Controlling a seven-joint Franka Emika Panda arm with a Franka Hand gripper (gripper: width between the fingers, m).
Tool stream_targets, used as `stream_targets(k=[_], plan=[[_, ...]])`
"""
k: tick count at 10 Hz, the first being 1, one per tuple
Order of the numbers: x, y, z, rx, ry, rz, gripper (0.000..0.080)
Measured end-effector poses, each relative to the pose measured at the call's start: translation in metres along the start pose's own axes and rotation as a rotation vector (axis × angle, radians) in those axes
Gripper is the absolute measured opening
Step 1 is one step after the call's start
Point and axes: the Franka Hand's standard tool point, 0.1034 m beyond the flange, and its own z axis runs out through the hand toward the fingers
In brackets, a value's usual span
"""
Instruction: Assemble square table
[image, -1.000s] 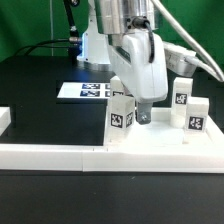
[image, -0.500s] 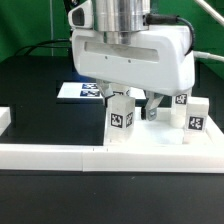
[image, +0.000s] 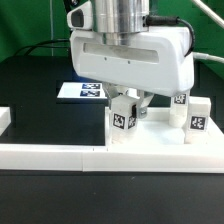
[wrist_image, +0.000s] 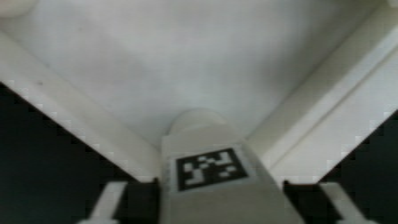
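Hand hangs low over a tagged leg, fingers straddling it, apparently to seize it, though whether they grip I cannot tell; the leg stands upright on the tabletop; three more legs stand beside.

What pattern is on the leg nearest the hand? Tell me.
The leg is white with a black-and-white square tag, clearest in the wrist view, right by the hand.

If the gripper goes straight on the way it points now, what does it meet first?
Probably the tagged leg centred between the gripper fingers, then the tabletop behind it; depth is unclear.
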Motion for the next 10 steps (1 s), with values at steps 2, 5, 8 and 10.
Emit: stream_targets(k=[2, 5, 8, 10], plan=[[0.0000, -0.0001, 0.0000, 0.000, 0.000, 0.129, 0.0289], [-0.0003, -0.0004, 0.0002, 0.001, 0.000, 0.336, 0.0289], [0.0013, -0.0068, 0.0011, -0.013, 0.006, 0.748, 0.0290], [0.0024, -0.0081, 0.0006, -0.011, 0.009, 1.045, 0.0290]])
